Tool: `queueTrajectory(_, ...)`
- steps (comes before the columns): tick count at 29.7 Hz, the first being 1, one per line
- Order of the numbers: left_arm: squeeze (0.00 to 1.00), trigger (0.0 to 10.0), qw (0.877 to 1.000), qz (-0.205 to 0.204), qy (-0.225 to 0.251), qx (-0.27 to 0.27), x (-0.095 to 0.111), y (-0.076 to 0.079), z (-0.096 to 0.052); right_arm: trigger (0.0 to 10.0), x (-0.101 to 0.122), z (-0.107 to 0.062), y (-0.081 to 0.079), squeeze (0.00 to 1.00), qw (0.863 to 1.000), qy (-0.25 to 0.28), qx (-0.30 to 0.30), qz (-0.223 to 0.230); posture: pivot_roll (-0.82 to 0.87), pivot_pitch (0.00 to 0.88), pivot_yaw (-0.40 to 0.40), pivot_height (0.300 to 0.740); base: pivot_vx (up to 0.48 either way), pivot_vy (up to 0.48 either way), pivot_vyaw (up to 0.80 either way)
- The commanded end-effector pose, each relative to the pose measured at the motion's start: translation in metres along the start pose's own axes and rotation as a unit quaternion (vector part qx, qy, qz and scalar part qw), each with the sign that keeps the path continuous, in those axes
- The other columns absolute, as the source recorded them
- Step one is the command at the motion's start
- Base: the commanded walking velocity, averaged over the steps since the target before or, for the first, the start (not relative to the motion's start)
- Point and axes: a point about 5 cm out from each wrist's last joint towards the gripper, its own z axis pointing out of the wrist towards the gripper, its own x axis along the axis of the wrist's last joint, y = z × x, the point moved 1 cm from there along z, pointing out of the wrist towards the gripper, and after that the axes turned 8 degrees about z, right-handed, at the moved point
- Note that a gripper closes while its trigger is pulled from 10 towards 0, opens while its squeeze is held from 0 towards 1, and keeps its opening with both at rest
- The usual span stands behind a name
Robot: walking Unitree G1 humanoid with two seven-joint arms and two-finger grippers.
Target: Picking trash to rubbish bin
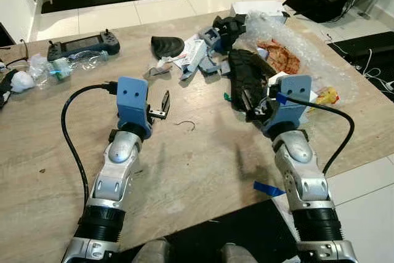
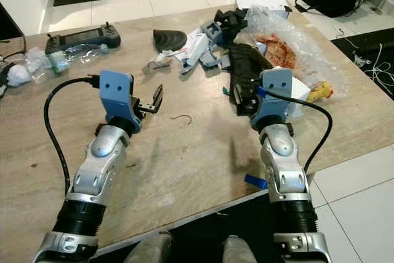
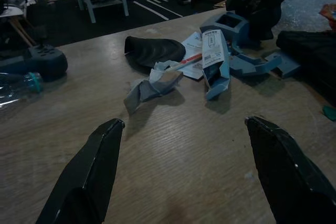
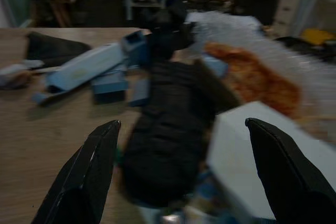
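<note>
Two silver arms reach over a pale wooden table (image 1: pixel 184 170) strewn with rubbish. A strip of blue tape (image 1: pixel 268 188) lies at the table's near edge beside the right forearm, and a thin curl of wire (image 1: pixel 186 124) lies on bare wood between the arms. The left gripper (image 3: pixel 184 177) hovers low over open tabletop, its two black fingers spread wide with nothing between them. The right gripper (image 4: pixel 181 174), fingers likewise spread apart and empty, hangs just before a crumpled black padded piece (image 1: pixel 246 75) and a white box (image 4: pixel 273 156). Beyond the left gripper lie a torn scrap of grey paper (image 3: pixel 149 85), a blue-grey carton (image 3: pixel 215 61) and a dark curved shell (image 1: pixel 167 45). Further right, bubble wrap (image 1: pixel 308 47) lies beside an orange wrapper (image 1: pixel 280 56). On the far left lie a crushed plastic bottle (image 1: pixel 74 64) and a black handheld controller (image 1: pixel 83 44).
</note>
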Motion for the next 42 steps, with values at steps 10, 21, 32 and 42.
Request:
queueTrajectory(10, 0.0, 10.0, 0.997, 0.013, -0.004, -0.076, -0.004, 0.009, -0.006, 10.0, -0.002, 0.002, 0.026, 1.0, 0.999, -0.008, -0.032, -0.043, -0.03, 0.082, 0.026, 0.74, 0.0, 0.0, 0.0)
queueTrajectory(21, 0.0, 10.0, 0.997, 0.012, -0.008, -0.079, -0.006, 0.011, -0.007, 10.0, 0.002, 0.008, 0.022, 0.0, 1.0, 0.004, -0.016, -0.01, -0.03, 0.087, 0.026, 0.74, 0.0, 0.0, 0.0)
queueTrajectory(32, 0.0, 10.0, 0.996, 0.017, -0.006, -0.087, -0.005, 0.013, -0.007, 10.0, 0.006, 0.011, 0.04, 1.0, 0.999, 0.024, -0.044, 0.005, -0.03, 0.096, 0.034, 0.74, 0.0, 0.0, 0.0)
queueTrajectory(42, 0.0, 10.0, 0.995, 0.02, 0.002, -0.102, 0.001, 0.016, -0.002, 10.0, 0.002, 0.024, 0.055, 0.72, 0.998, 0.002, -0.055, -0.009, -0.02, 0.134, 0.038, 0.74, 0.0, 0.0, 0.0)
